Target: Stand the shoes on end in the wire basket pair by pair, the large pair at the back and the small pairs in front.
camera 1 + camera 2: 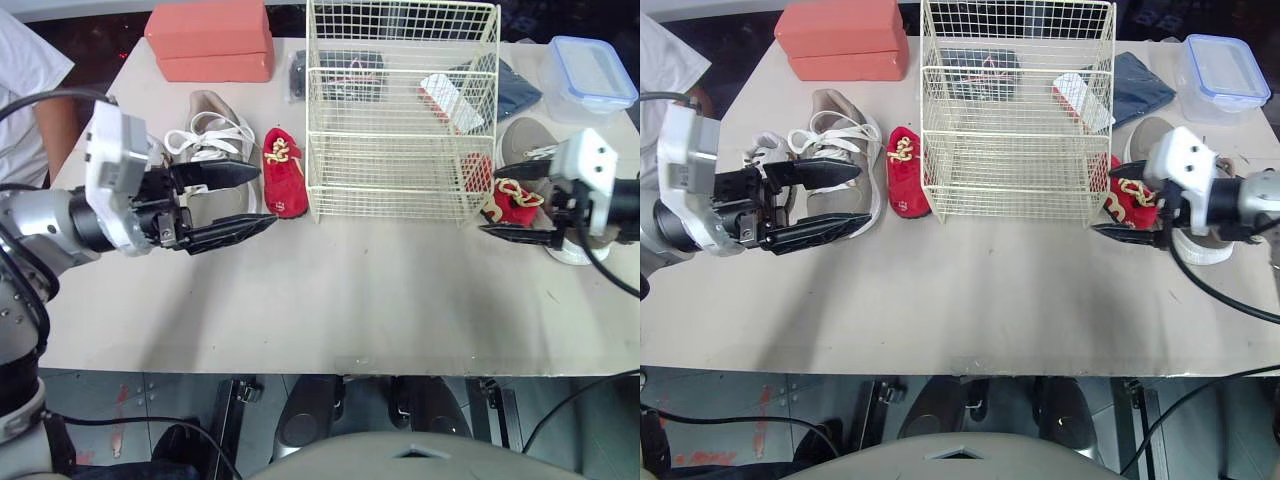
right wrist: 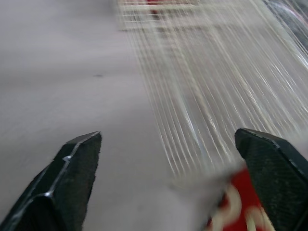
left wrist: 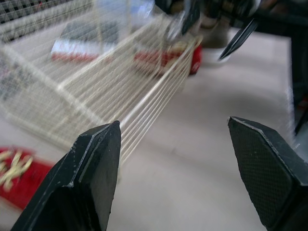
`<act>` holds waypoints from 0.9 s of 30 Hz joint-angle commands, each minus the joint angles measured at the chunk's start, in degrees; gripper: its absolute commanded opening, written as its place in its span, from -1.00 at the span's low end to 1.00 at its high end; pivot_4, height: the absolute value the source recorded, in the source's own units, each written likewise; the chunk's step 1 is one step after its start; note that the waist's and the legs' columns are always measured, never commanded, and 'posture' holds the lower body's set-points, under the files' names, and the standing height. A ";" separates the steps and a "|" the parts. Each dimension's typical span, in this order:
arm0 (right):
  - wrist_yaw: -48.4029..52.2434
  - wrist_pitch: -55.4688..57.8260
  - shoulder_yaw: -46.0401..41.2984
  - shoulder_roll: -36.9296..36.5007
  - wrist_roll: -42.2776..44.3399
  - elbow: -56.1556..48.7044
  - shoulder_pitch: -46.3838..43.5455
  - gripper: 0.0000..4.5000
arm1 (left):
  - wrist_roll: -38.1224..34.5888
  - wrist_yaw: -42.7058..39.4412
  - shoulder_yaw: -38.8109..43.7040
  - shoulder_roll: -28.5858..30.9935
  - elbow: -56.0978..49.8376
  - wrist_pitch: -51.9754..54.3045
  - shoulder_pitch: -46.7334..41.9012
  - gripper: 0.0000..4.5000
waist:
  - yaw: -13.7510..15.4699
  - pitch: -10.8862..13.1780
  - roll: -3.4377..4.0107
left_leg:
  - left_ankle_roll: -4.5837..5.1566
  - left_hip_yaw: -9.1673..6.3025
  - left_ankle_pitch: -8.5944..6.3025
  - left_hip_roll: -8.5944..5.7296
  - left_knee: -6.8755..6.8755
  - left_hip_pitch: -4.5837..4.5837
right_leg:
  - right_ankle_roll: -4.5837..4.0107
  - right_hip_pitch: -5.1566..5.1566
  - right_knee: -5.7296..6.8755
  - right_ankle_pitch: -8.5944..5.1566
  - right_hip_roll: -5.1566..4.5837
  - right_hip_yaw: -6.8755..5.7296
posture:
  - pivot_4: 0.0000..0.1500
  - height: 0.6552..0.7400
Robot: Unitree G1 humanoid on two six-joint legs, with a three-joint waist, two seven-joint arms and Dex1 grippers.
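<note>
The cream wire basket (image 1: 400, 110) stands at the middle back of the table. To its left lie a beige sneaker with white laces (image 1: 210, 135) and a small red shoe (image 1: 283, 170). My left gripper (image 1: 266, 196) hovers open just in front of these two, holding nothing. At the basket's right front corner lies a second small red shoe (image 1: 512, 200), with another beige sneaker (image 1: 530, 140) behind it. My right gripper (image 1: 490, 201) is open, one finger on either side of this red shoe. The right wrist view shows the red shoe (image 2: 240, 209) near one fingertip (image 2: 274, 163).
Two stacked pink blocks (image 1: 210, 40) sit at the back left. A clear box with a blue lid (image 1: 590, 72) and a dark cloth (image 1: 512, 88) are at the back right. A black item (image 1: 340, 72) shows through the basket wires. A person's white sleeve (image 1: 25, 70) is at far left.
</note>
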 commanded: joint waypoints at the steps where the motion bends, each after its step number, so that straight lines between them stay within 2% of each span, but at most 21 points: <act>1: -8.88 7.43 -15.74 1.70 2.03 -4.93 6.05 0.98 | -3.51 1.29 -3.15 -1.40 -2.20 0.95 -4.83 0.72 | 0.09 -0.01 -0.01 | 0.00 -0.01 0.00 0.00 0.00 0.02 | 0.00 0.03 0.00 0.00 0.01 -0.02 | 1.00 1.00; 3: -13.48 11.82 -22.10 4.80 2.69 -8.21 10.81 0.98 | -4.07 2.02 -5.20 -2.40 -3.25 1.44 -6.72 0.72 | 0.16 -0.02 -0.04 | 0.00 -0.04 0.00 0.00 -0.04 -0.01 | 0.00 0.05 -0.02 -0.01 0.03 -0.06 | 1.00 1.00; 8: -25.28 18.46 -28.47 11.74 2.37 -12.36 15.44 0.98 | -3.41 0.55 -9.21 -2.80 -1.81 2.06 -9.94 0.72 | -0.48 -0.02 -0.01 | 0.00 0.09 0.01 0.00 -0.02 0.11 | 0.00 0.05 0.11 0.00 0.09 0.13 | 1.00 1.00; 13: -29.77 22.33 -27.93 15.73 4.34 -11.76 17.97 0.98 | -0.97 -3.48 -11.38 -2.04 0.75 0.89 -11.56 0.72 | -0.46 -0.03 0.00 | 0.01 0.20 0.00 0.02 -0.04 0.24 | 0.00 0.04 0.19 -0.03 0.44 0.30 | 1.00 1.00; 21: -31.06 20.59 -25.32 16.07 6.65 -4.47 15.93 0.98 | 1.75 -7.00 -10.89 -1.90 2.08 -0.97 -10.30 0.72 | -0.24 -0.03 -0.01 | 0.02 0.28 0.00 0.01 -0.04 0.24 | 0.03 0.03 0.18 -0.04 0.47 0.40 | 1.00 1.00; 24: -31.14 19.66 -24.52 14.57 6.34 -2.29 15.98 0.66 | 1.39 -5.71 -11.49 -2.27 1.14 0.31 -11.90 0.72 | -0.22 -0.03 -0.01 | 0.02 0.27 0.00 0.01 -0.04 0.22 | 0.03 0.03 0.18 -0.05 0.47 0.40 | 1.00 1.00; 27: -31.01 18.42 -23.99 13.77 6.44 -0.84 15.96 -0.01 | 0.96 -4.20 -12.16 -2.69 0.33 1.49 -13.43 0.72 | -0.21 -0.03 -0.02 | 0.02 0.28 0.00 0.01 -0.03 0.23 | 0.04 0.03 0.18 -0.04 0.47 0.41 | 1.00 1.00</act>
